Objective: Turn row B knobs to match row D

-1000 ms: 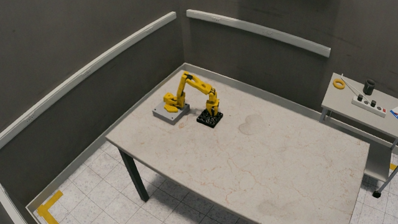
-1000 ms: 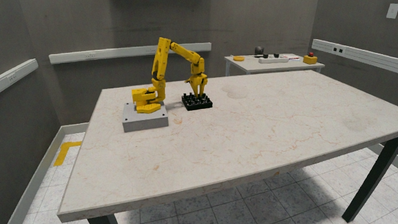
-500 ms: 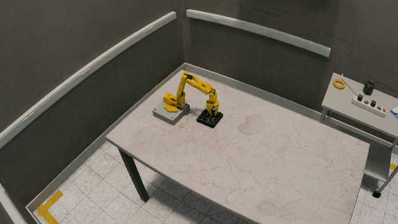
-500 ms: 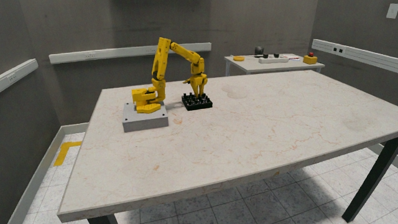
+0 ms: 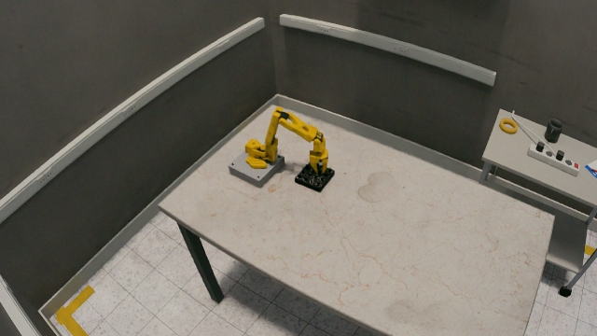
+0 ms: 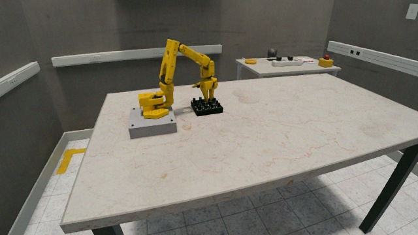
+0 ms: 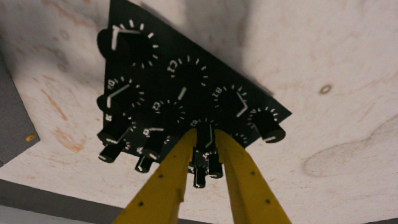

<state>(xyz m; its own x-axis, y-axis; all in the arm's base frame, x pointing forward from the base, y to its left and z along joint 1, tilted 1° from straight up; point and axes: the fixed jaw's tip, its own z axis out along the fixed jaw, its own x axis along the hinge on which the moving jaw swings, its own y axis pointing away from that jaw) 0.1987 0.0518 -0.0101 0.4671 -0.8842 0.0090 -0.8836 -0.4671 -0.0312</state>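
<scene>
The black knob box (image 5: 308, 186) (image 6: 209, 112) (image 7: 167, 46) sits on the worktop (image 5: 420, 233) (image 6: 228, 147) (image 7: 325, 50), inward from the short walled edge and toward its far corner, with the fingers (image 5: 321, 172) (image 6: 209, 100) drawn narrow around a black knob (image 7: 204, 136) amid closely packed neighbours. The arm's grey base (image 5: 261, 181) (image 6: 153, 131) (image 7: 15, 125) stands between box and short edge, while a faint stain (image 5: 377, 187) (image 6: 248, 97) marks the opposite side. Beyond the worktop's far end, a side table (image 5: 513, 156) (image 6: 271, 70) carries a yellow ring (image 5: 508, 132) (image 6: 251, 61), dark mug (image 5: 553, 131) (image 6: 272, 53) and white power strip (image 5: 552, 161) (image 6: 287, 64).
</scene>
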